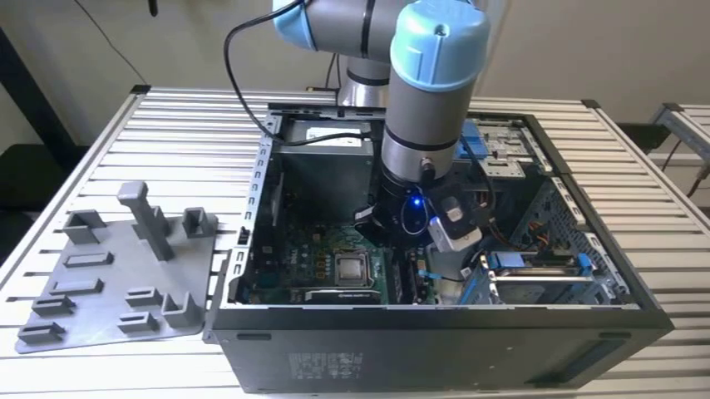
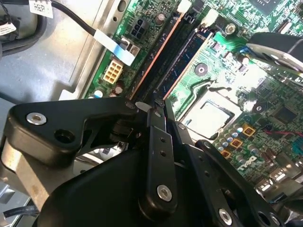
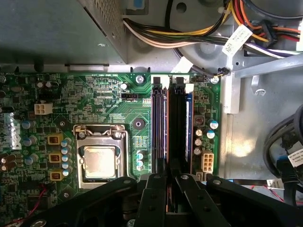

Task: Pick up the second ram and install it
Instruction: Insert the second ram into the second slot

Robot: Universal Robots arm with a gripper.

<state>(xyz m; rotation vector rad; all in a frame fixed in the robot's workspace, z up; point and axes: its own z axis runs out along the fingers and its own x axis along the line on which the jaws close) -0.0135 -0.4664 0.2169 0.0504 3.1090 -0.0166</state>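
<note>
Claw point(image 3: 170, 176) sits low inside the case point(image 1: 444, 332), its jaws drawn almost together right at the near end of the ram point(image 2: 187, 61). I cannot tell whether they pinch the stick's edge or only rest at it. The ram lies along one of the four slots point(image 3: 163, 127) and looks at least partly entered. The slot beside it shows an orange edge.

From largest to smallest, these are the risks as I judge them. The arm point(image 1: 427, 125) fills much of the case opening, so any sideways drift could knock it against the case wall or the drive cage point(image 1: 544, 274). A loose bundle of cables point(image 3: 199, 35) lies just beyond the far end of the slots, where a wrist part could snag it. A hard or off-line push would flex the board point(image 3: 94, 99). The socket point(image 3: 99, 158) lies near the slots, and a slip towards it could scrape it. If the ram is tilted or its notch is off, pressing at one end could seat that end alone, leave the white latches point(image 3: 177, 81) unclosed, or bend the contacts.

A pale sticker point(image 1: 322, 364) on the case front, a white tag point(image 3: 236, 40) on the cables and a white label point(image 2: 40, 7) on a wire all carry print. It is too fine for me to read.
</note>
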